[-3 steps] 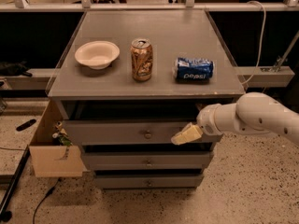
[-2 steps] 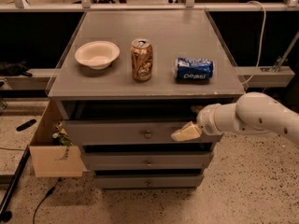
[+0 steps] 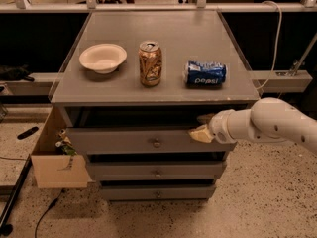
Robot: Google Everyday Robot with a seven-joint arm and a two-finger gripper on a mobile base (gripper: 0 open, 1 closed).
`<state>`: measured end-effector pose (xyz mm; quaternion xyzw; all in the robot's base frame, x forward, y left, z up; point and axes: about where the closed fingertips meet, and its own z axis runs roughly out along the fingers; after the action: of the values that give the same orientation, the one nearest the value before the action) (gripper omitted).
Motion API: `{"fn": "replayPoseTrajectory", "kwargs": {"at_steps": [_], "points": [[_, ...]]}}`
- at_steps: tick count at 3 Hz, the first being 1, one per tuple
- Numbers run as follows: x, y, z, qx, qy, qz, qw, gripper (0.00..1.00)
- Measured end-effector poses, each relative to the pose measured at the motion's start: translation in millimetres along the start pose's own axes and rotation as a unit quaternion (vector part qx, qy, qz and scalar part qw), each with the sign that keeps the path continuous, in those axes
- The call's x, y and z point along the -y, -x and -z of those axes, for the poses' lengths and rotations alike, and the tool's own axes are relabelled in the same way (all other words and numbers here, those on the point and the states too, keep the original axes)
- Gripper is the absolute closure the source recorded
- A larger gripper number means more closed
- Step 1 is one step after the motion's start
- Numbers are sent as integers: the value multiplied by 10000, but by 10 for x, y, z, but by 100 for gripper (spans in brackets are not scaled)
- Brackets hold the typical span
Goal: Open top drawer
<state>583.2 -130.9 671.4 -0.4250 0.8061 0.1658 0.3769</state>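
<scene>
The top drawer [image 3: 124, 142] is the widest grey front with a small round knob [image 3: 156, 143] at its centre. It stands pulled out a little from under the cabinet top, with a dark gap above it. My gripper [image 3: 201, 132], tan-tipped on a white arm [image 3: 267, 123], comes in from the right. It sits at the upper right edge of the top drawer's front, to the right of the knob. Two narrower drawer fronts [image 3: 156, 171] lie below.
On the cabinet top [image 3: 223, 90] are a white bowl [image 3: 102, 57], an upright gold can [image 3: 150, 63] and a blue Pepsi can [image 3: 205, 74] on its side. A cardboard box [image 3: 54, 167] with items stands at the cabinet's left. Speckled floor lies around.
My gripper has closed partway at the top drawer's upper edge. The drawer front stands about where it was.
</scene>
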Motion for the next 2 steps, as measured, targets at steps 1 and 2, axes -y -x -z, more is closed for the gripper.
{"fn": "replayPoseTrajectory", "kwargs": {"at_steps": [1,2], "points": [[0,0,0,0,1,0,10000,96],[-2,-2,0,-2,2,-2,10000,100]]}}
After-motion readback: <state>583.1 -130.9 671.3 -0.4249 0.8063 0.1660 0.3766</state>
